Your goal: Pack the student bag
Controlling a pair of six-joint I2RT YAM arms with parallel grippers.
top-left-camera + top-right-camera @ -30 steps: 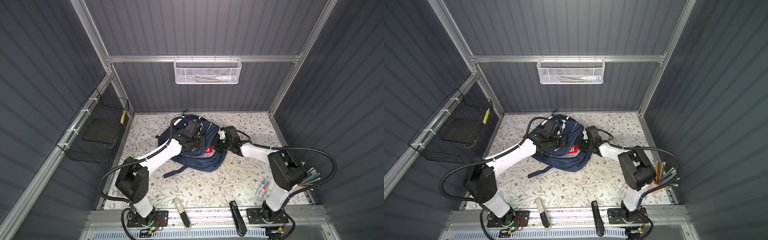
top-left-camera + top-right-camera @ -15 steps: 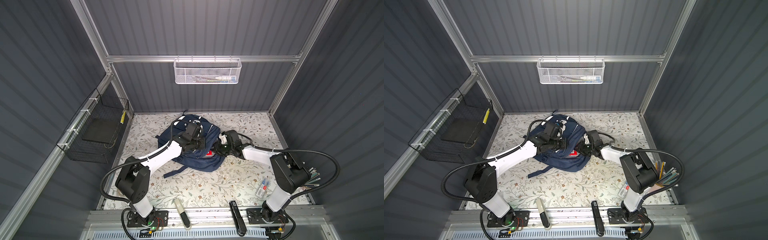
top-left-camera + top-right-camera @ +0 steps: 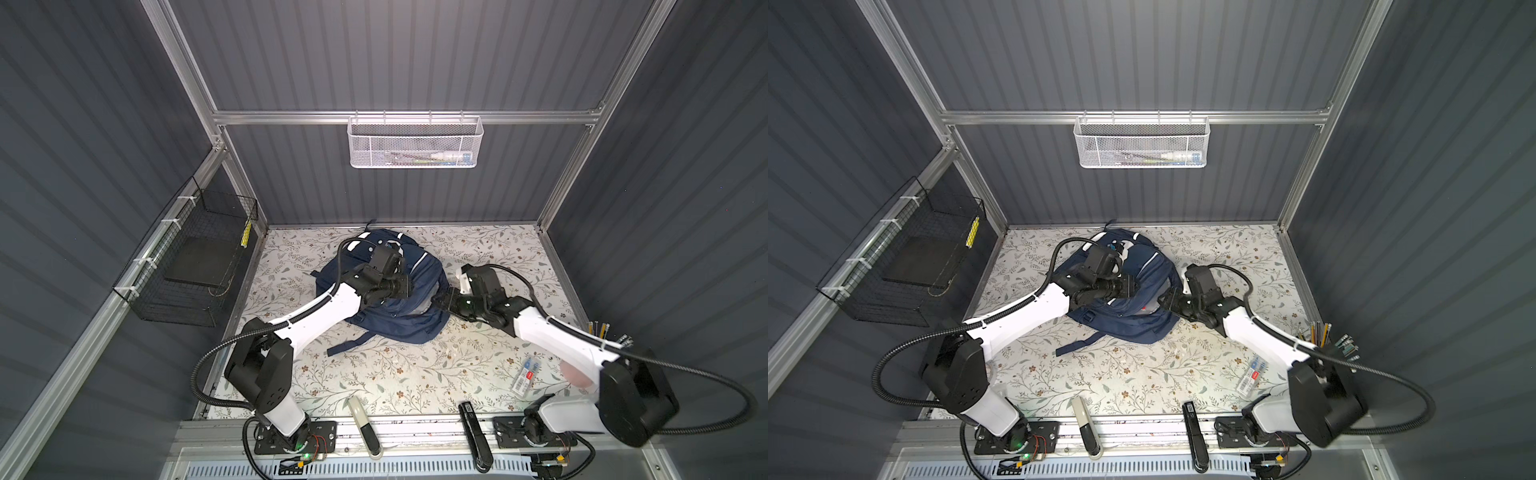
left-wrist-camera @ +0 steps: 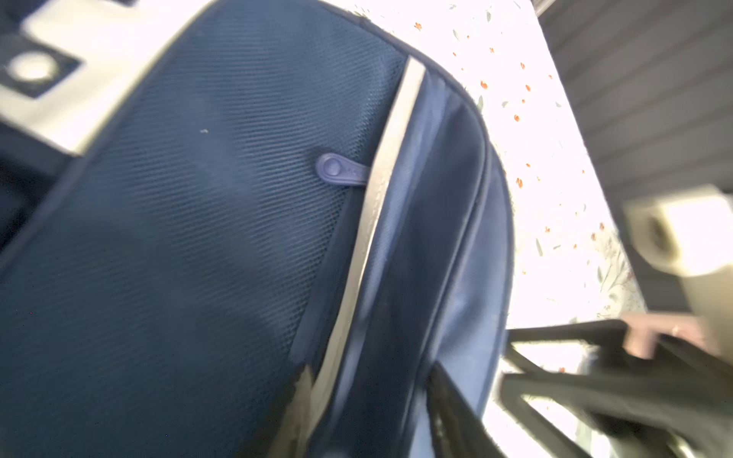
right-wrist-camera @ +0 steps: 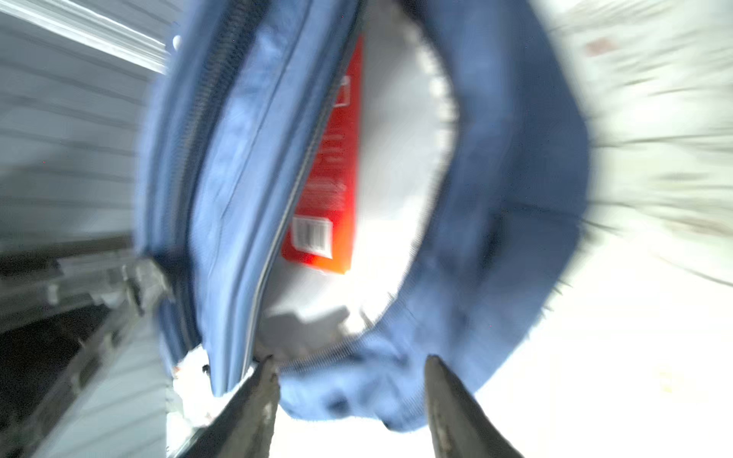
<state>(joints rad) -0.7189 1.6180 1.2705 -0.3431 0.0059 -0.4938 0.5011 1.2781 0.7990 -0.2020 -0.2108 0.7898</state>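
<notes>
Bag (image 3: 399, 328) lies far-centre, mouth (image 5: 396, 198) facing right, red pack (image 5: 333, 166) inside. Spread that mouth wide before loading, and pinch rim fabric, not the zip. Your right gripper (image 5: 349, 368) sits at the rim, jaws apart, gripping nothing. Your left gripper (image 4: 371, 380) holds a fold of the bag's fabric by the stripe (image 4: 396, 158).

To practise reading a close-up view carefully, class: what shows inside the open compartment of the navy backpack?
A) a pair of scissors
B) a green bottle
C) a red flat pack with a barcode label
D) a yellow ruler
C: the right wrist view looks into the gaping compartment of the student bag, where a red flat pack with a white barcode label sits inside.
</notes>
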